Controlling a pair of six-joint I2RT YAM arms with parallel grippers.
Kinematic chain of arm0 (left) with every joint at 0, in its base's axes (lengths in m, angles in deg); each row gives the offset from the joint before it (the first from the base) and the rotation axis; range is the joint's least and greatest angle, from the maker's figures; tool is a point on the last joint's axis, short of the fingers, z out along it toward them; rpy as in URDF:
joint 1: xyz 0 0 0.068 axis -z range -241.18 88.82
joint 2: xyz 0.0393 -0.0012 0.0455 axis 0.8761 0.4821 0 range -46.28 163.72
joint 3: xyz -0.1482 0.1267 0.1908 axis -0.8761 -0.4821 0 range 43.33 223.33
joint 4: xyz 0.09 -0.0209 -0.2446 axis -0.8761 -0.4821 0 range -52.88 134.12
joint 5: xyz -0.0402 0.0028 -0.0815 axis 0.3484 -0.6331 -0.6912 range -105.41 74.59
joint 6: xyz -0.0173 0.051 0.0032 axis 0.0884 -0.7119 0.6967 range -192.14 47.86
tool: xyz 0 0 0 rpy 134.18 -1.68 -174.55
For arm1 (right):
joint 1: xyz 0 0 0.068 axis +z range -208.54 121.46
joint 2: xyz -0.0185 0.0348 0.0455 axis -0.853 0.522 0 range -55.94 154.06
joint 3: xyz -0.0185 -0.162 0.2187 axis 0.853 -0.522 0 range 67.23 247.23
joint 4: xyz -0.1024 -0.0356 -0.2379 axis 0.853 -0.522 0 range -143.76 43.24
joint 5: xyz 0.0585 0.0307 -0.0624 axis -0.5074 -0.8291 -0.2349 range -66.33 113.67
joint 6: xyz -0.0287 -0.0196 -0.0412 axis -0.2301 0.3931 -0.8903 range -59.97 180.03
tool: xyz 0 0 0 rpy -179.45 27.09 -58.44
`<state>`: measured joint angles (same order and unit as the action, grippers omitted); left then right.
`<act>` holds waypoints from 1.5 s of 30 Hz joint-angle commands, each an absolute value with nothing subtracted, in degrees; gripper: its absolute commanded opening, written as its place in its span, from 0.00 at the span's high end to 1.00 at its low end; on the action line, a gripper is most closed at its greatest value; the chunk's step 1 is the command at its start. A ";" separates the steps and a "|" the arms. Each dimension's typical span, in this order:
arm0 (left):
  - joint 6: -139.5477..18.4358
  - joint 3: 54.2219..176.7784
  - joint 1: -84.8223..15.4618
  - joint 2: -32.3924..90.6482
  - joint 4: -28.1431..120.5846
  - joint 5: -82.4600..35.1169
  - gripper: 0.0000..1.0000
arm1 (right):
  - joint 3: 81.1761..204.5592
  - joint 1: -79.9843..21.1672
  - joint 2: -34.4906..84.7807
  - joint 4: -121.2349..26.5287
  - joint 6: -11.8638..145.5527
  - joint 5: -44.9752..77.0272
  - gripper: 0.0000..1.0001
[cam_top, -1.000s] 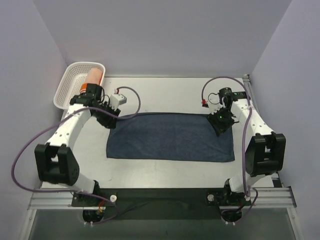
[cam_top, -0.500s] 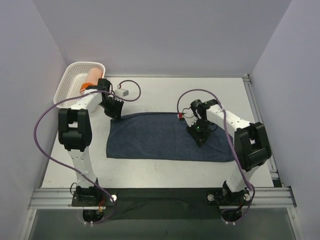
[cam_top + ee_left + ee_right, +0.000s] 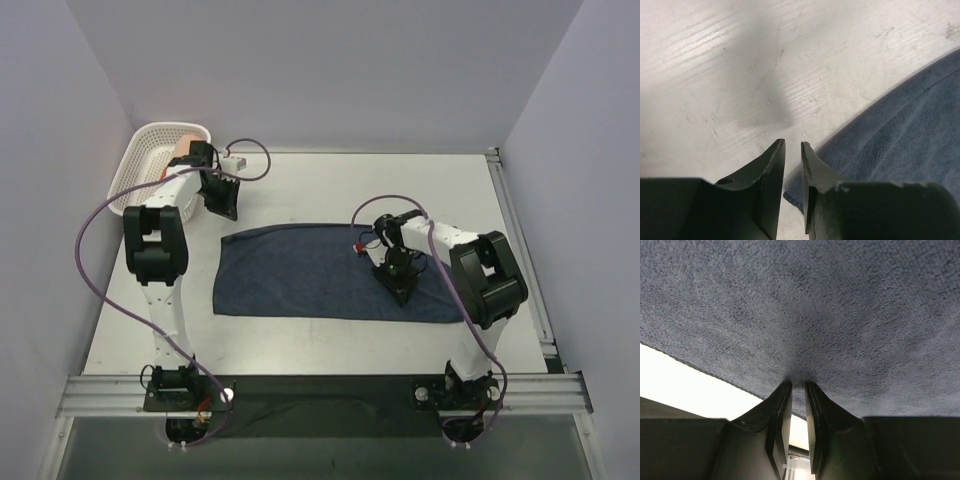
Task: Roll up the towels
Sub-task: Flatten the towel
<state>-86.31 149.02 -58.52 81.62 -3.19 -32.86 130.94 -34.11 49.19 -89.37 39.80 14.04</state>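
The navy towel [image 3: 300,275] lies spread flat mid-table. My right gripper [image 3: 400,288] is down on its right part. In the right wrist view its tips [image 3: 797,384] pinch a pucker of the navy towel [image 3: 840,300], with the hem and white table showing lower left. My left gripper [image 3: 222,200] hovers just beyond the towel's far-left corner. Its fingers [image 3: 792,144] stand a narrow gap apart over bare table with nothing between them, the navy towel [image 3: 905,130] lying to the right. The orange towel [image 3: 180,150] sits rolled in the basket.
The white lattice basket [image 3: 128,170] stands at the far left corner, right behind my left gripper. Purple cables loop over both arms. Walls close the table on three sides, and a metal rail [image 3: 320,395] runs along the near edge.
My right gripper moved from the towel's far-right corner inward and nearer, narrowing onto the cloth. My left gripper narrowed and moved off the far-left corner toward the basket.
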 commanded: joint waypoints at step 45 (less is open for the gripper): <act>-82.59 155.67 -60.92 82.05 -3.79 -38.09 0.54 | 133.59 -22.06 52.96 -92.11 41.40 11.28 0.82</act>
<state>-81.61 155.99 -60.10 87.48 -5.86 -35.40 133.45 -22.46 51.44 -89.39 41.97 10.85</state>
